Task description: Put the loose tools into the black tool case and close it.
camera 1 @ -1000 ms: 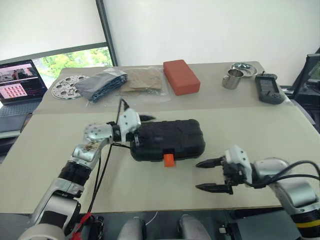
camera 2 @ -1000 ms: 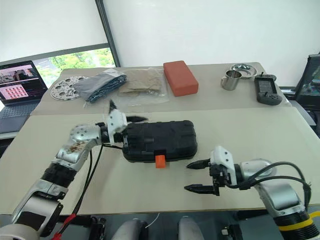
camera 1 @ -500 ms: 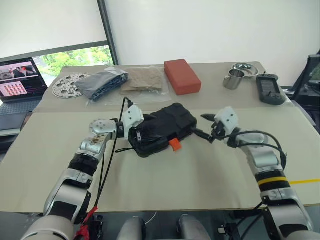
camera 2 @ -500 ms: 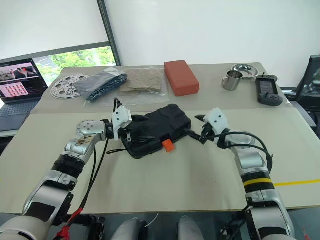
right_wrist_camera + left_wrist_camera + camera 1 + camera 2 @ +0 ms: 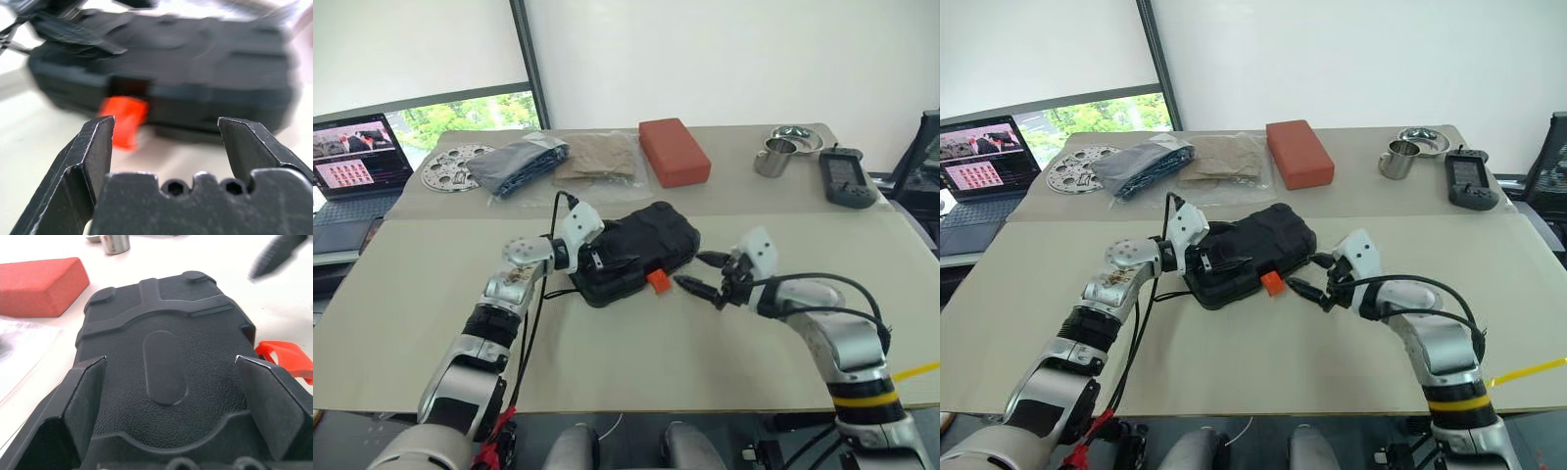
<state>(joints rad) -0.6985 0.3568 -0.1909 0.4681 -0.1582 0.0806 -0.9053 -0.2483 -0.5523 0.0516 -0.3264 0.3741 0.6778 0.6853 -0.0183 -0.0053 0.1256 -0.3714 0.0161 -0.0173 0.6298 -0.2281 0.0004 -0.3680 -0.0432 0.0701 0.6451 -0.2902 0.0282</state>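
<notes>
The black tool case (image 5: 641, 250) lies shut and skewed on the near table, its orange latch (image 5: 657, 281) sticking out of the front edge. My left gripper (image 5: 594, 251) is open at the case's left end, and in the left wrist view its fingers (image 5: 85, 399) spread over the lid (image 5: 164, 362). My right gripper (image 5: 699, 273) is open just right of the latch, pointing at it. From the right wrist, the latch (image 5: 124, 120) and the case front (image 5: 205, 98) show between the fingertips (image 5: 100, 142). The loose tools are out of view.
On the far table stand a red block (image 5: 674, 150), a steel mug (image 5: 769, 157), a steel bowl (image 5: 792, 136), a black handheld device (image 5: 845, 177), plastic bags (image 5: 553, 162) and a perforated metal disc (image 5: 449, 166). A laptop (image 5: 352, 162) sits at the far left.
The case has turned, its right end swinging toward the far side. My right gripper went from the front right up to the case's right end, then back down beside the latch.
</notes>
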